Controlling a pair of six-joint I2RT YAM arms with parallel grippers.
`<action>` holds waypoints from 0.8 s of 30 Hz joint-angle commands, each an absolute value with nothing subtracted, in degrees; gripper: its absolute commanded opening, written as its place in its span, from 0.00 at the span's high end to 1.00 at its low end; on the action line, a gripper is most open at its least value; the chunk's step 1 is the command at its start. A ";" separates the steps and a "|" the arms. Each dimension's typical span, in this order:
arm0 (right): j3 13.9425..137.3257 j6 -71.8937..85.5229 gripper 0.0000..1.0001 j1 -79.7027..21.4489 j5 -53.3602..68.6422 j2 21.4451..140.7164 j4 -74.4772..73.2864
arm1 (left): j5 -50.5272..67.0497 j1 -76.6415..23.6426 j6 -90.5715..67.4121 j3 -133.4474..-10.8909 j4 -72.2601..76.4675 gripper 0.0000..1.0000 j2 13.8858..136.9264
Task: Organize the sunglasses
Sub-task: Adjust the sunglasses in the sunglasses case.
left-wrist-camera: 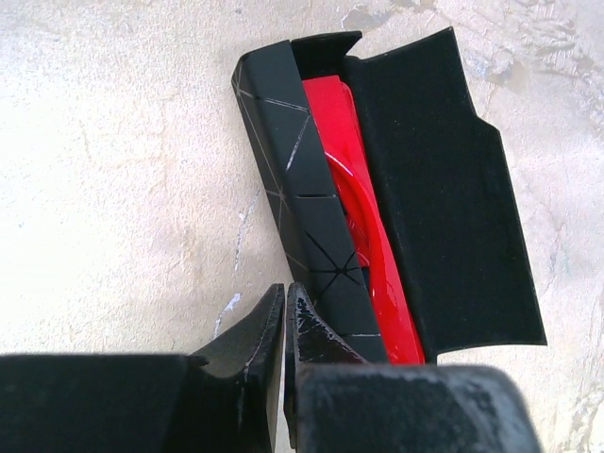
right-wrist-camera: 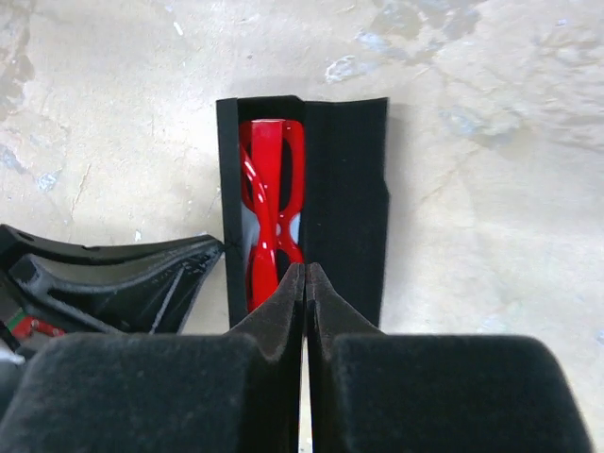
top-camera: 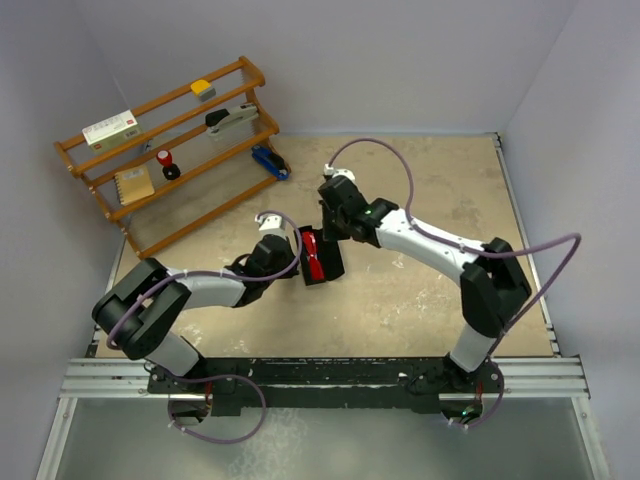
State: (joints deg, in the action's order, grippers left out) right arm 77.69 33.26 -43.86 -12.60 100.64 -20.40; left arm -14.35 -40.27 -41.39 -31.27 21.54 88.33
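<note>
1. Fingers of the left gripper (left-wrist-camera: 285, 300) are pressed tight together, holding nothing, their tips just beside the long black rectangular case (left-wrist-camera: 302, 198).
2. Equally clenched and empty, the right gripper (right-wrist-camera: 305, 276) sits at one end of the case.
3. Small bright red folded sunglasses (right-wrist-camera: 267, 203) lie inside the open case, whose flap is spread flat on the beige table (top-camera: 430, 290).

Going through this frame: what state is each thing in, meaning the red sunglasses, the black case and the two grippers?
sunglasses: folded, lying inside the case.
case: open, with its flap laid back to one side.
left gripper: shut, holding nothing, tips beside the case's outer wall.
right gripper: shut, holding nothing, tips over one end of the sunglasses.
</note>
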 commanded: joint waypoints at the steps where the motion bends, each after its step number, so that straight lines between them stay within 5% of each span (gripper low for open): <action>1: 73.01 31.71 1.00 -40.90 -16.55 94.86 -19.69 | -15.97 -40.51 -40.85 -32.56 21.01 1.00 85.35; 24: 61.59 32.56 1.00 -34.54 -3.43 101.49 -3.89 | -16.88 -40.46 -41.27 -33.48 20.30 1.00 87.51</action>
